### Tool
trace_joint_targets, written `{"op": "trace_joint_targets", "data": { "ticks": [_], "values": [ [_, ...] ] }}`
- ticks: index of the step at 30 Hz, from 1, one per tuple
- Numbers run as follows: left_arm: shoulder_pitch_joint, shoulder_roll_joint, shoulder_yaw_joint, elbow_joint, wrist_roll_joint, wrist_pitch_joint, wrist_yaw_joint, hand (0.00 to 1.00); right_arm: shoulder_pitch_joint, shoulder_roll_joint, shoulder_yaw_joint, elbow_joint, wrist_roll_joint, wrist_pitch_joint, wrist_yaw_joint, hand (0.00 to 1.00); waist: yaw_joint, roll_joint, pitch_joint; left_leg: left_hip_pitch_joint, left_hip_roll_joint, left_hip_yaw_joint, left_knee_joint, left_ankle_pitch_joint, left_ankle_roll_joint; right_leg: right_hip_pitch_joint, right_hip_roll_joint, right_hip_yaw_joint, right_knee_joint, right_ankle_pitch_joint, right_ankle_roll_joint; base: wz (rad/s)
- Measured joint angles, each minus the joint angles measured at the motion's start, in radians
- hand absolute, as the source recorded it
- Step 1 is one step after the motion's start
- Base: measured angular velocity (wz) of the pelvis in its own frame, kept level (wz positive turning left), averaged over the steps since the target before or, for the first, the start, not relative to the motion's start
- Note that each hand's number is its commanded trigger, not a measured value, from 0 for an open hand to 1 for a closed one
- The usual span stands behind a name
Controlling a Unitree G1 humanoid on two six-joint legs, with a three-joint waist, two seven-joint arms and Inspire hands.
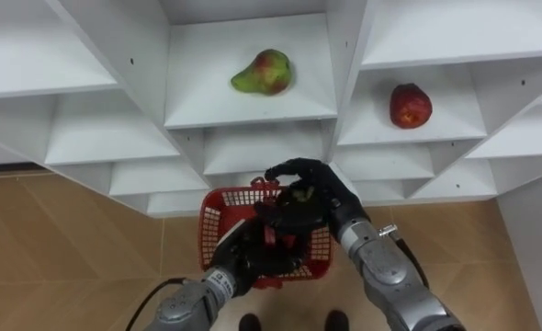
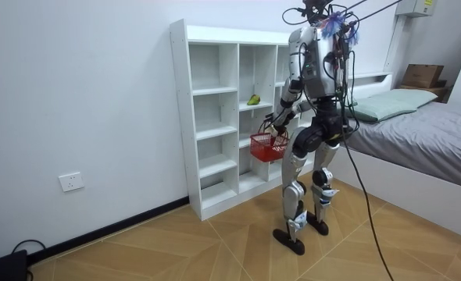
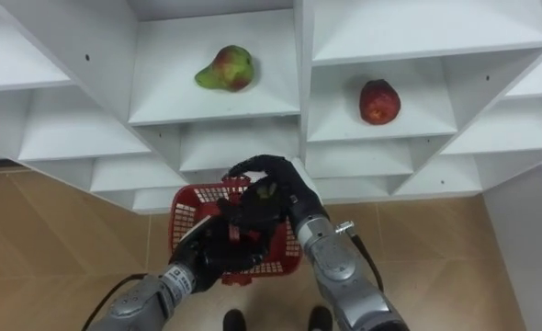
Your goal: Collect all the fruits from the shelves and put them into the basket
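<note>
The robot stands facing the white closet [image 1: 115, 55], whose open shelves spread above and beyond both hands. Below the shelves hangs the red basket [image 1: 218, 221]. The left hand [image 1: 248, 253] is over its middle, fingers closed on the basket's handle. The right hand [image 1: 312, 184] hovers just above the basket's far rim, fingers curled round a small greenish thing [image 1: 299, 194] that is too hidden to name. A green-and-red pear [image 1: 263, 73] lies on the middle shelf, straight beyond the right hand and well apart from it. A red fruit [image 1: 411, 106] sits in the next compartment, beyond that hand and off to its right.
</note>
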Motion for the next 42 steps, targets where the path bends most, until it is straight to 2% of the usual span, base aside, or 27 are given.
{"op": "trace_joint_targets", "data": {
  "ticks": [5,8,16,21,30,42],
  "values": [
    [0.001,0.000,-0.006,-0.007,0.000,0.003,0.008,1.00,0.004,0.001,-0.001,0.011,0.021,-0.007,-0.001,0.00,0.000,0.000,-0.0001,-0.006,0.001,-0.004,0.003,0.000,0.000,0.000,0.001,-0.006,-0.002,0.001,-0.001,0.03],
    [0.001,0.003,-0.006,-0.020,0.000,0.006,0.010,1.00,0.006,0.001,-0.001,0.011,0.023,-0.024,-0.007,0.00,-0.005,0.000,-0.0003,-0.018,0.002,-0.015,0.012,0.000,0.000,-0.001,0.001,-0.016,-0.005,0.001,-0.002,0.09],
    [0.001,0.002,-0.006,-0.023,0.000,0.006,0.010,1.00,0.008,0.001,-0.002,0.013,0.042,-0.032,-0.013,0.06,-0.006,0.001,-0.0005,-0.019,0.003,-0.016,0.014,0.000,0.000,0.000,0.001,-0.019,-0.006,0.003,-0.004,0.00],
    [0.001,0.002,-0.007,-0.023,0.000,0.006,0.010,1.00,0.011,0.001,-0.001,0.014,0.059,-0.032,-0.013,0.06,-0.006,0.001,-0.0006,-0.019,0.003,-0.017,0.016,0.000,0.000,0.001,0.001,-0.019,-0.005,0.005,-0.004,0.00],
    [0.001,0.002,-0.005,-0.023,0.004,0.006,0.036,1.00,0.029,0.001,0.001,0.018,0.089,-0.043,-0.008,0.00,-0.001,0.003,-0.0019,-0.021,0.003,-0.021,0.019,0.000,0.000,0.003,0.002,-0.016,-0.004,0.005,-0.004,0.00],
    [-0.005,0.001,0.034,-0.023,0.087,0.006,0.072,1.00,0.073,-0.005,0.001,0.028,0.089,-0.044,0.035,0.00,-0.002,0.014,-0.0078,-0.015,0.003,-0.019,0.011,0.000,0.000,0.007,0.004,-0.015,-0.011,0.009,-0.004,0.00]
  ]
}}
